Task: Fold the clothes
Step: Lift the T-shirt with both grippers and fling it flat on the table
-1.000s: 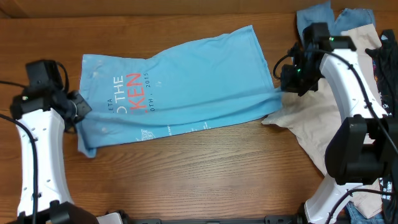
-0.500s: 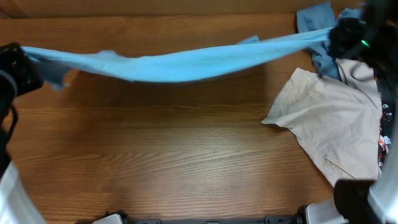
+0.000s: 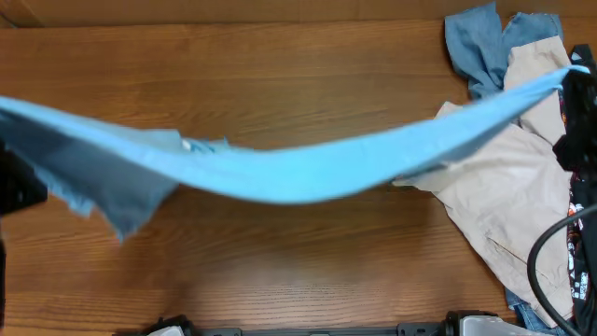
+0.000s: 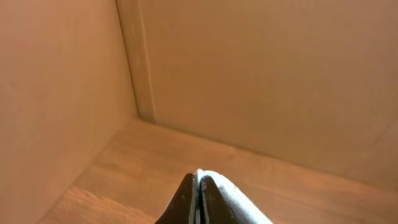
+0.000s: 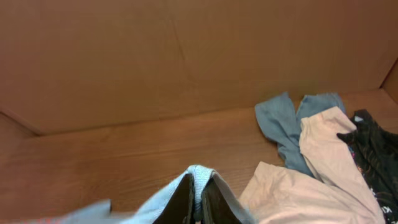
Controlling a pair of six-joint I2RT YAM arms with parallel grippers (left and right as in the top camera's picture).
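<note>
Blue T-shirt [image 3: 308, 173] hangs stretched above the table [image 3: 280, 271].

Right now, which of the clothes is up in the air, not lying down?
The sky-blue T-shirt: it hangs stretched between the left gripper and right gripper. The beige garment, dusty-blue garment and black garment lie heaped on the table.

T-shirt [image 3: 308, 173] soft matt cloth; table [image 3: 280, 271] smooth grained wood, slight sheen; beige garment [image 3: 504, 205] matt cloth

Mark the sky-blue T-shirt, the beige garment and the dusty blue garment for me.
sky-blue T-shirt [image 3: 298, 175], overhead view, sagging middle of the stretched cloth.
beige garment [image 3: 504, 205], overhead view, its flat middle.
dusty blue garment [image 3: 471, 42], overhead view, its crumpled middle.
</note>
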